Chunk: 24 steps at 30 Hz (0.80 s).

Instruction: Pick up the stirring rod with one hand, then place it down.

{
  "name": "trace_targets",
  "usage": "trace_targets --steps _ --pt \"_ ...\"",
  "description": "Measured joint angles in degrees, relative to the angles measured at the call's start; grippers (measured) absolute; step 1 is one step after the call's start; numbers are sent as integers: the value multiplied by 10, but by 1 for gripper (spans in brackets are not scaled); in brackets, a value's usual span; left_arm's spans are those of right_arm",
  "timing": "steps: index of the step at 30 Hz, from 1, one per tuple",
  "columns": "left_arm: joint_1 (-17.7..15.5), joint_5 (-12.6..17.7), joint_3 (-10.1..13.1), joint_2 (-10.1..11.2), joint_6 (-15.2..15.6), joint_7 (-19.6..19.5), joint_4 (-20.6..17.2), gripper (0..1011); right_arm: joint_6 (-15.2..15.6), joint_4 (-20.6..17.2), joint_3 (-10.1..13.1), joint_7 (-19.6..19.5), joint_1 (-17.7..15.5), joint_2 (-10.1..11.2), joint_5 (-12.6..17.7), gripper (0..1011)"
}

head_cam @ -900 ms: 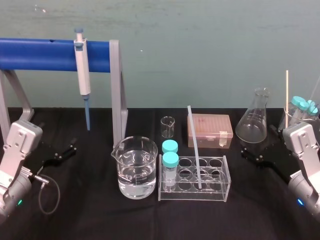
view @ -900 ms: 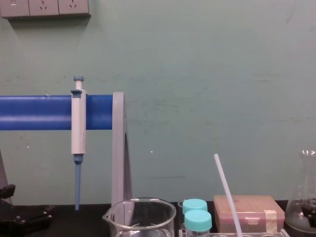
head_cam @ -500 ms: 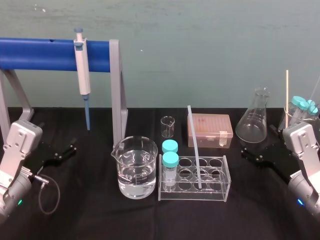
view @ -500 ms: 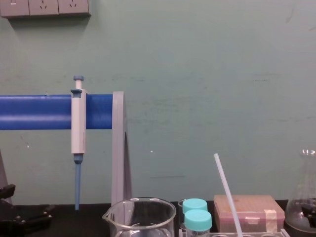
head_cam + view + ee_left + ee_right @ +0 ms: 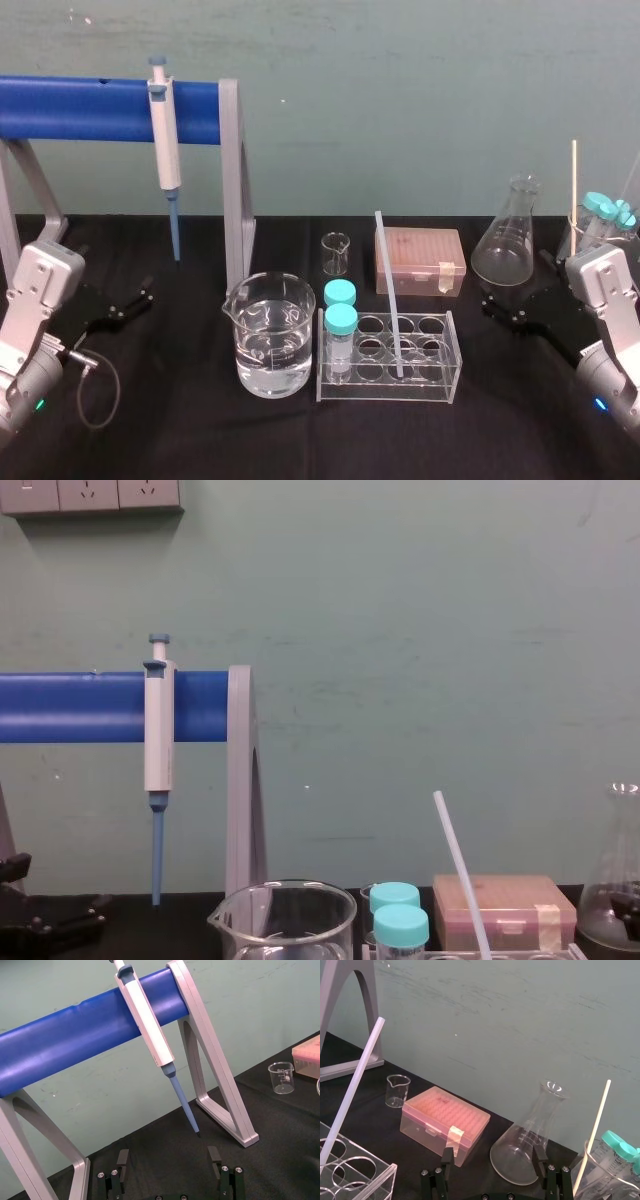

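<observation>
Black bench [image 5: 180,430]; pick-up not begun
Wide-open, empty right gripper [image 5: 505,312]; stirring rod [image 5: 388,290] to its left, likely reached next; left gripper [image 5: 120,308] parked, agape.

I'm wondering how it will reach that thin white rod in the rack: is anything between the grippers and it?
From the right gripper, nothing visible blocks the upper length of the stirring rod, which leans up out of the rack. From the left gripper, the water beaker and two capped vials stand between.
</observation>
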Motion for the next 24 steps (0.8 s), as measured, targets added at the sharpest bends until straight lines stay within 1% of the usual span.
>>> trace_targets --steps 24 --pt "0 0 0 0 0 0 0 1000 0 0 0 0 0 0 0 1003"
